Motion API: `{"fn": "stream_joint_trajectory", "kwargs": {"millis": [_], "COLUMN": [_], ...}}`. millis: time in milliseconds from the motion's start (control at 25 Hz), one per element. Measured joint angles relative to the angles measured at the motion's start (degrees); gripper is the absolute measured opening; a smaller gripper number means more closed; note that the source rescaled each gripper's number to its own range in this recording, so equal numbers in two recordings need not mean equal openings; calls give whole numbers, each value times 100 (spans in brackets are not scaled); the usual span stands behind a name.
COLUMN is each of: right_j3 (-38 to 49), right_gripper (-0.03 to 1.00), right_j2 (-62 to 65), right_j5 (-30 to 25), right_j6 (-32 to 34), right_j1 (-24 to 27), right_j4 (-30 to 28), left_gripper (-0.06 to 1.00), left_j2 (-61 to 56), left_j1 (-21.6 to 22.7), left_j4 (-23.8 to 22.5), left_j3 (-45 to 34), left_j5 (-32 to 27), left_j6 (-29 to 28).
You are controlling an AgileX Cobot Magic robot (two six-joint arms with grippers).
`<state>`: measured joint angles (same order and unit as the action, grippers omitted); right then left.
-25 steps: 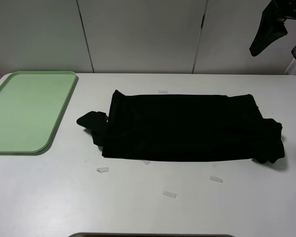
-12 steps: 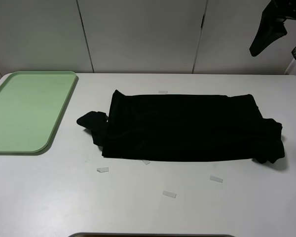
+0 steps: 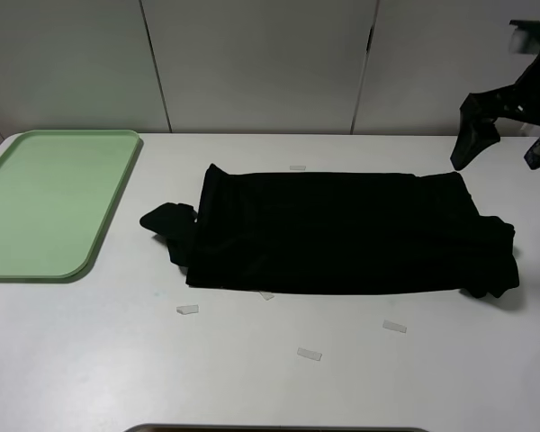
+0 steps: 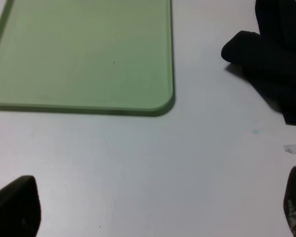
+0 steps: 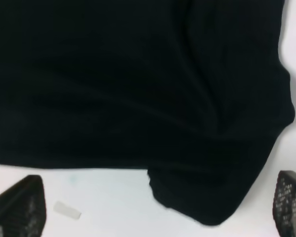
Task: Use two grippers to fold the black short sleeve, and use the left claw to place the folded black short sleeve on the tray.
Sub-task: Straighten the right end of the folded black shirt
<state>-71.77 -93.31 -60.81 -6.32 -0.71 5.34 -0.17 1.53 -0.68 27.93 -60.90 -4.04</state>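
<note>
Showing only tips of left fingers point(image 4: 16, 207).

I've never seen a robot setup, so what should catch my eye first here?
A large black short sleeve lies folded into a long band on the white table. A pale green tray sits to the shirt's left, and the right gripper hangs open by the shirt's far right corner.
</note>
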Motion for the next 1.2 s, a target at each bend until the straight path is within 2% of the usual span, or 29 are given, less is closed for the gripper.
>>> {"fn": "stream_joint_trajectory", "kwargs": {"millis": [480, 840, 1200], "right_j3": [17, 17, 17], "right_gripper": [100, 100, 100], "right_j2": [-1477, -2328, -2752], "right_j5": [731, 1392, 1812], "right_j6": [-96, -256, -281], "right_j1": [677, 702, 702], "right_j4": [-227, -347, -418], "left_gripper": [98, 98, 98], "left_j2": [0, 0, 0], "left_j1": [0, 0, 7], "left_j4": [0, 0, 0], "left_j3": [0, 0, 0], "left_j5": [0, 0, 0], "left_j6": [0, 0, 0]}}
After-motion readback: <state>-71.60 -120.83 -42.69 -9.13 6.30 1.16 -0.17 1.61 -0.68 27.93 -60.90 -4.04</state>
